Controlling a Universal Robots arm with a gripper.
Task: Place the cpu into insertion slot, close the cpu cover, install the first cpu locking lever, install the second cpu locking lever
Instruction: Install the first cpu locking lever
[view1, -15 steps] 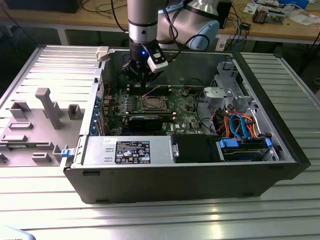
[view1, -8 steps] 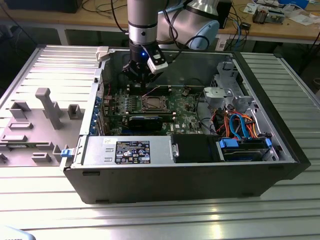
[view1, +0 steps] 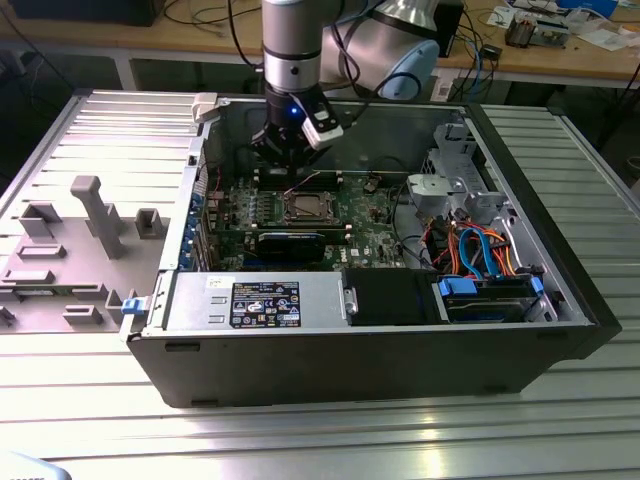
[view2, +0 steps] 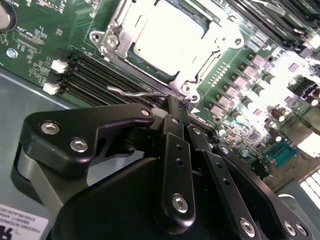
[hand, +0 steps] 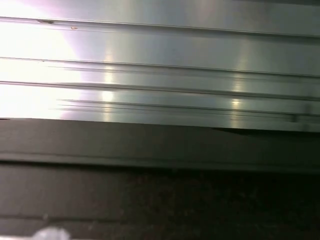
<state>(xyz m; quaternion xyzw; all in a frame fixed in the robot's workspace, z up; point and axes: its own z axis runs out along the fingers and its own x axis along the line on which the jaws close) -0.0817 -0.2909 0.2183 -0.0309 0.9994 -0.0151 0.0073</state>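
Black gripper (view2: 175, 106) close in the second wrist view, fingers drawn narrow with almost no gap, tips down just beside the near edge of the socket. Touching or nearly touching a thin wire locking lever (view2: 131, 92) that juts out over the memory slots (view2: 95, 75); cannot tell whether pinched or only pushed. Beyond the tips, cpu (view2: 170, 42) already seated in its slot, with the cpu cover (view2: 222, 37) lying flat around it, so apparently closed. In the exterior view, poised inside the open computer case (view1: 560, 270), just to the far side of the socket on the motherboard (view1: 375, 235). Step in hand, by judgement: a locking lever install. Calls for a steady press down and a sideways tuck under the retaining catch, without slipping off the springy wire
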